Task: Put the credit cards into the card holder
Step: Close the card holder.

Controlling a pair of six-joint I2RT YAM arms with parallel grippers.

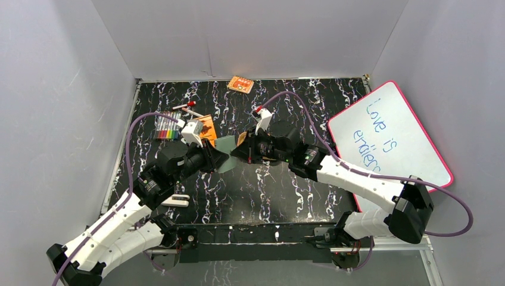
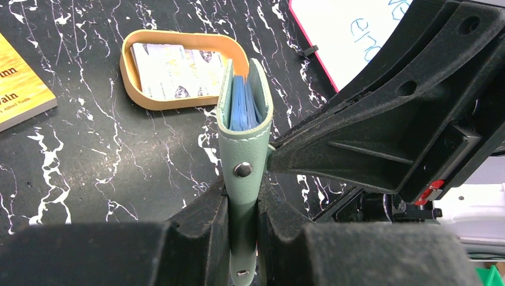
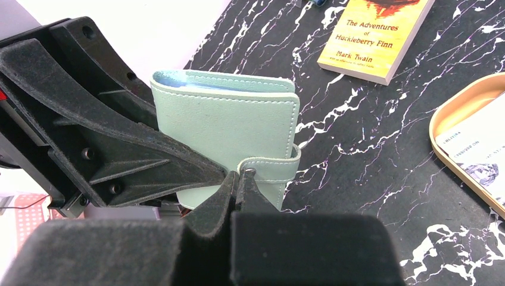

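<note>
The left gripper [image 2: 242, 199] pinches the lower end of the card holder [image 2: 244, 134] and holds it upright above the table at the middle of the overhead frame. The right gripper [image 3: 241, 179] has its fingers pressed together at the snap tab [image 3: 271, 168] and appears to nip its end. The credit cards [image 2: 172, 68] lie in the tray [image 2: 126, 65], upper left in the left wrist view. If the right gripper pulls the tab hard, the holder could twist or slide out of the narrow pinch below. The thin tab could also slip free with the snap unopened. The left wrist view shows the blue sleeves edge-on and the waiting cards. The right wrist view shows the tab wrapping the holder's flat face, with a book [image 3: 375, 36] at the upper right.
</note>
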